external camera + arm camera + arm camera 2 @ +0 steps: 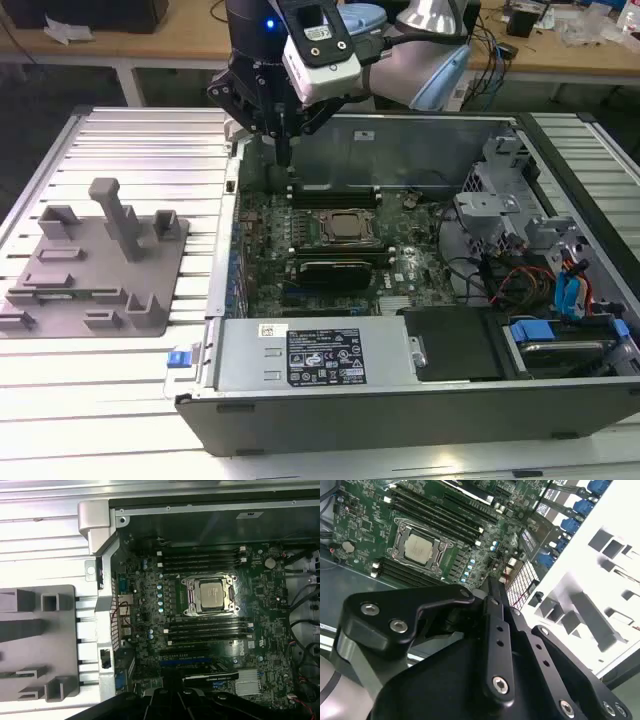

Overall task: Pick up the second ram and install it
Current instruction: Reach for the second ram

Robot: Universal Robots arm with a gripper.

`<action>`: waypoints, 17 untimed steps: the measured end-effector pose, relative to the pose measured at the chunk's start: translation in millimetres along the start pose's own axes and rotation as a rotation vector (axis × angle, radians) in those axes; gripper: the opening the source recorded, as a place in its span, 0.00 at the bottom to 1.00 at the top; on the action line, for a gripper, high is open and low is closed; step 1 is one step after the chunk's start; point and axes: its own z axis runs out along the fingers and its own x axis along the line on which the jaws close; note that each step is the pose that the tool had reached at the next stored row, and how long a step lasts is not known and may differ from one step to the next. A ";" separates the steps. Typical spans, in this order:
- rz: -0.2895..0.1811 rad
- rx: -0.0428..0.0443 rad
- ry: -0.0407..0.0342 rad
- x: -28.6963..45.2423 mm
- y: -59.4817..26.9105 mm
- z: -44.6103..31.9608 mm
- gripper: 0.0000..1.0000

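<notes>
Black metal fingers (497, 630), pinched narrow, hover above the green motherboard (360, 520).

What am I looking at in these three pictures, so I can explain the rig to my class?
The machine is a robot arm with a gripper at its end. The exterior view comes from a camera off the arm; it shows the arm reaching over an open computer case on a slatted table. The two wrist views come from cameras riding on the arm, looking past the gripper into the case. Inside is a green motherboard with a square CPU and long black slots beside it. Beside the case, on the exterior view's left, lies a gray holder plate with upright posts. The gripper hangs above the case near the slots. It holds no ram stick.
</notes>
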 end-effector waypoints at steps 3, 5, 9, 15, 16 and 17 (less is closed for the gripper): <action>0.000 0.0000 0.0000 0.0 0.0 0.0 0.08; 0.000 0.0001 0.0000 0.0 0.0 0.0 0.08; 0.000 0.0000 0.0000 0.0 0.0 0.0 0.08; 0.000 0.0000 0.0000 4.6 -0.3 -0.1 0.08; 0.000 0.0000 0.0000 6.3 -0.5 -0.1 0.08; 0.000 0.0000 0.0000 8.1 -0.6 -0.2 0.08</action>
